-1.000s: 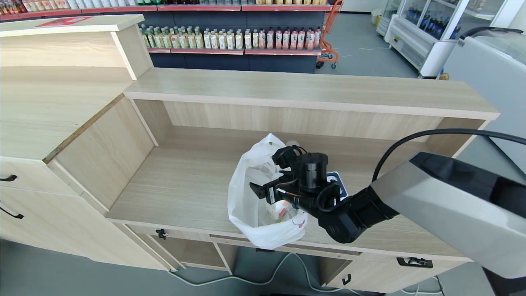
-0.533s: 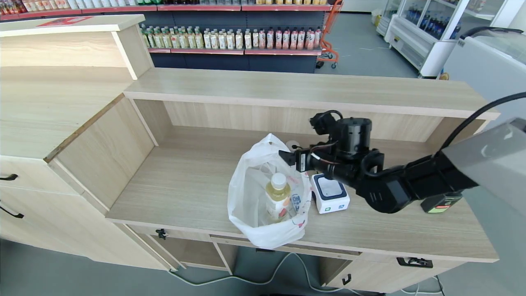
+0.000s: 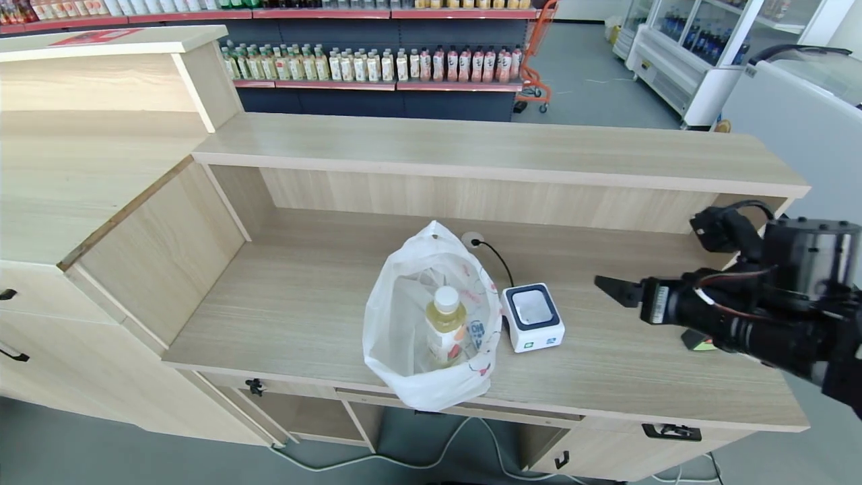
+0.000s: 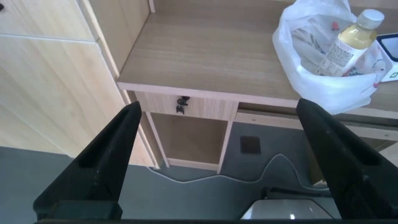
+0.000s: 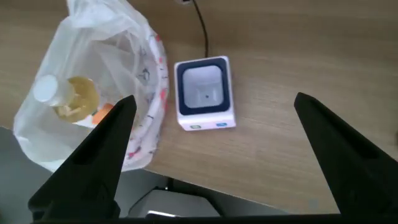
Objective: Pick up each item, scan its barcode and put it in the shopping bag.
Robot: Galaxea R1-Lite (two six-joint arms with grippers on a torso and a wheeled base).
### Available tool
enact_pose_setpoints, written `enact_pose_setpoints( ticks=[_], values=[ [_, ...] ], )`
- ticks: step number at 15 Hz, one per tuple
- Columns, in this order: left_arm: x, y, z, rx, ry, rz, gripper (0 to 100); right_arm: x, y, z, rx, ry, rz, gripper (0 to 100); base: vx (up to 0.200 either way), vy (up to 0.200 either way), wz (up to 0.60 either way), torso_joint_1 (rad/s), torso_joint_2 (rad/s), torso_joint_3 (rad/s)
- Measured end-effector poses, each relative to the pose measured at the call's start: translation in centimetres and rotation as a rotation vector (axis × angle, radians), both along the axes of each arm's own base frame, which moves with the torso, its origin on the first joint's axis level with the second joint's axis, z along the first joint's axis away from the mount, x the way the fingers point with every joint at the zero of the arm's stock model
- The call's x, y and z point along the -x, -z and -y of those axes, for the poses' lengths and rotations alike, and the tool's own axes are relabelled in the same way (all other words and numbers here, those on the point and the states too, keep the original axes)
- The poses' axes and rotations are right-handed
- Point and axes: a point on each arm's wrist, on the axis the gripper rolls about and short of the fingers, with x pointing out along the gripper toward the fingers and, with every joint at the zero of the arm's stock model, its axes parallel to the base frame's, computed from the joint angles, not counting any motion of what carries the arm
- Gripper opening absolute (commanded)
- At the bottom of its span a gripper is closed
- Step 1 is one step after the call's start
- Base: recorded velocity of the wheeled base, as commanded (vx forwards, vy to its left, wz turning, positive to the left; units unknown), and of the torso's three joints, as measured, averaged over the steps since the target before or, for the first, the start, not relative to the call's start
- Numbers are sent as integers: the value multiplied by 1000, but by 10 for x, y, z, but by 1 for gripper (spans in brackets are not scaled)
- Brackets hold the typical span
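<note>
One bottle (image 3: 444, 323): stands upright inside the shopping bag (image 3: 404, 337), white cap at the bag's mouth.
Bottle looks: clear plastic, pale yellow liquid, label with orange-red patches low on the body.
Shopping bag: thin white translucent plastic with red and blue print on the side. Its mouth gapes open upward. It sits at the front edge of the counter (image 3: 303, 303), and its belly bulges slightly past the lip.
Bag contents: the bottle is plain to see. Crumpled folds hide the rest, and nothing more can be made out.
Scanner (image 3: 533, 316): small white cube with a dark-framed window on top, on the counter just to the right of the bag. Cannot tell whether bag and scanner touch.
Cable (image 3: 497, 259): black, runs from behind the scanner back to a round port in the counter top.
Right gripper (image 5: 212, 106): fingers spread wide with nothing between them. It hangs above the right end of the counter, well apart from bag and scanner.
Green-edged object (image 3: 697, 343): lies on the counter under the right arm, mostly hidden.
Left gripper (image 4: 219, 109): fingers wide apart, empty. It is high in front of the counter, to the left of the bag.
</note>
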Motion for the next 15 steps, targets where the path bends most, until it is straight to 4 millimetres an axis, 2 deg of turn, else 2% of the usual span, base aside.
enact_pose_setpoints(
  ticks=[1,4,10,15],
  values=[
    [0,0,0,0,-1,0,100,13,5,18,1,62,-20,100,0,-200,0,-2,2,2],
    [0,0,0,0,0,0,100,32,6,37,17,125,-15,100,0,-200,0,7,4,4],
    [0,0,0,0,0,0,100,47,24,42,123,115,-74,100,0,-200,0,2,1,2],
    [0,0,0,1,0,0,100,50,34,41,147,104,-121,100,0,-200,0,5,1,2]
  ],
)
